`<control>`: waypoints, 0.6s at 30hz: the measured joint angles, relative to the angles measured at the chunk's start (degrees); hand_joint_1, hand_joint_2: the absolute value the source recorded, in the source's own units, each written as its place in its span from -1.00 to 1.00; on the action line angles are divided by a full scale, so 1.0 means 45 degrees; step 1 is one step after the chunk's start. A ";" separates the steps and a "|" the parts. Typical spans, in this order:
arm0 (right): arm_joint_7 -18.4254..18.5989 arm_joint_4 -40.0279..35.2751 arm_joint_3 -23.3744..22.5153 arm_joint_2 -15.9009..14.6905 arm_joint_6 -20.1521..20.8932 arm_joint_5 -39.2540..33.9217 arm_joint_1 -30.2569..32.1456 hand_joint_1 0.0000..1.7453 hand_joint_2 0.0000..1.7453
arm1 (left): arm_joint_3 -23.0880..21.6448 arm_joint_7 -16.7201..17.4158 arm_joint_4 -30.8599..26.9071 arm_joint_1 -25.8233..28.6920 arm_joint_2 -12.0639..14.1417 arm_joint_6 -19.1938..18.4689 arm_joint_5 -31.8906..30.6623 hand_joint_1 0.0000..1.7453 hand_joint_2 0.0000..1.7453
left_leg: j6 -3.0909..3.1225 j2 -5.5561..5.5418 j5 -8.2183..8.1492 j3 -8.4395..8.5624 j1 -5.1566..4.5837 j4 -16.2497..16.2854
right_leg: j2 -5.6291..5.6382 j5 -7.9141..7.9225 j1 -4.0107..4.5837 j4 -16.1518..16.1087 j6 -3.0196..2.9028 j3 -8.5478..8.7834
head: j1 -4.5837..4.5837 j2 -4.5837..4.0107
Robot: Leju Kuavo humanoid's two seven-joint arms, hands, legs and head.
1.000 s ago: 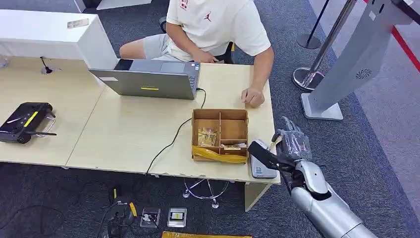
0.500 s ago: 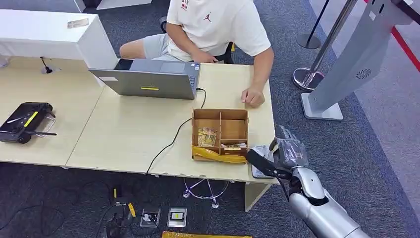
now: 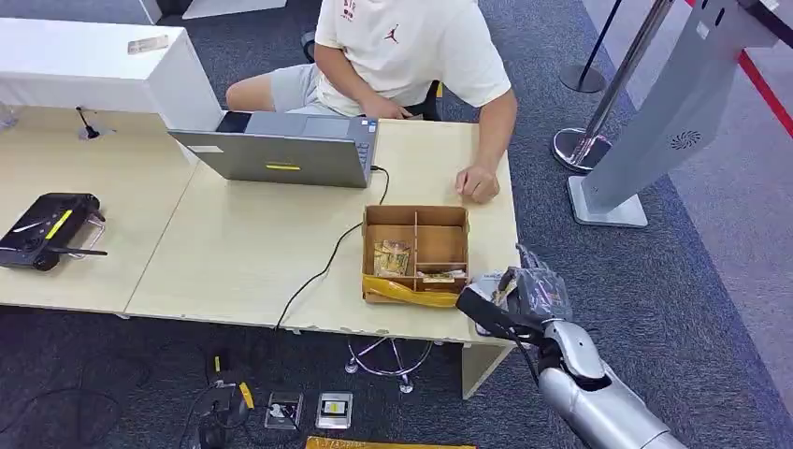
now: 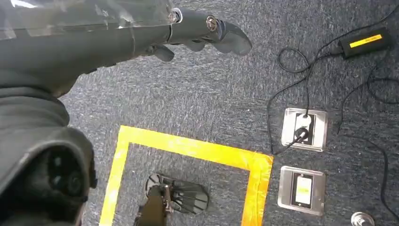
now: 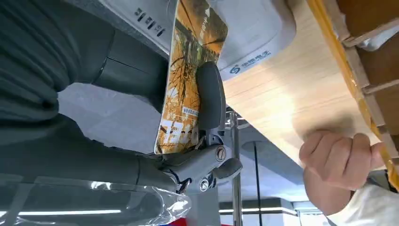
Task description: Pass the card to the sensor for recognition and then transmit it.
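Head view looks down on a pale wooden bench (image 3: pixel 234 253) standing on dark grey carpet (image 3: pixel 673 281). A person in a white T-shirt (image 3: pixel 411 47) sits at the far side, one fist (image 3: pixel 478 183) resting on the bench top beside an open grey laptop (image 3: pixel 281 150). A black cable (image 3: pixel 323 271) runs from the laptop over the near edge. A brown cardboard tray (image 3: pixel 416 253) with dividers sits near the right end, yellow tape along its near wall. A black controller (image 3: pixel 49 229) lies far to the left. Off to the right stand a slanted grey kiosk (image 3: pixel 655 140) and a chrome stanchion (image 3: pixel 598 103).

At the bench's near right corner lies a white card reader (image 5: pixel 254 28), just beside the tray. The right hand (image 3: pixel 524 295) hovers over it, thumb (image 5: pixel 210 96) pressing the card (image 5: pixel 190 70) against the fingers behind. The card is orange and brown with a plant-like print and white lettering at one end. In the right wrist view its long axis runs from the hand out toward the reader, the far end over the reader's white top; whether they touch I cannot tell.

In the left wrist view the left hand (image 4: pixel 202 33) hangs above the carpet with nothing in it, fingers loosely extended, over a yellow tape square (image 4: pixel 188 155) and floor sockets (image 4: pixel 303 129).
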 joint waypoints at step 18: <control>0.0398 -0.0014 -0.0010 0.0112 -0.0646 0.0864 -0.0541 1.00 1.00 | -0.0005 0.0286 -0.0068 -0.0008 0.0010 -0.0136 -0.0117 -1.00 -1.00 | -0.0001 0.0004 0.0002 0.0004 -0.0001 0.0003 | 0.0009 0.0007 -0.0001 0.0002 -0.0003 0.0001 | -0.0005 0.0000</control>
